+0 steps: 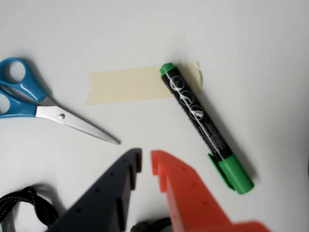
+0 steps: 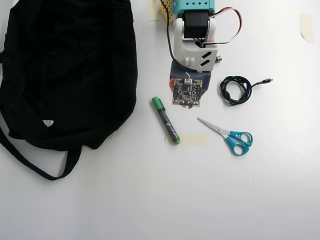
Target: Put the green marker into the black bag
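While the gripper (image 1: 146,162) hangs over the white table (image 1: 145,29) in the wrist view, its two fingers, one dark navy (image 1: 113,193) and one orange (image 1: 186,193), stand slightly apart with a narrow gap between the tips, and nothing is pinched between them. One green marker (image 1: 205,126) lies flat just right of the orange finger, not touching it. Its long axis runs on a diagonal: the small green end points up and left, resting on a strip of beige tape (image 1: 130,84), and the fat green cap points down and right. One pair of blue-handled scissors (image 1: 46,104) sits at the left, blades aimed toward the gripper. A bit of black cable (image 1: 29,203) peeks in at the bottom left.

Over to the overhead view, and the count is easy: one marker (image 2: 165,120), one black bag (image 2: 65,70), one pair of scissors (image 2: 227,135), one coiled cable (image 2: 237,90). The marker lies between the bag and the scissors, close to the bag's right edge but apart from it, cap toward the upper left, small end down-right on the tape (image 2: 192,139). The bag fills the upper left, its strap looping below and a small white label on the fabric. The arm (image 2: 196,45) reaches down from the top; from up here its own body hides the fingers. Further tape pieces sit near the top edge.
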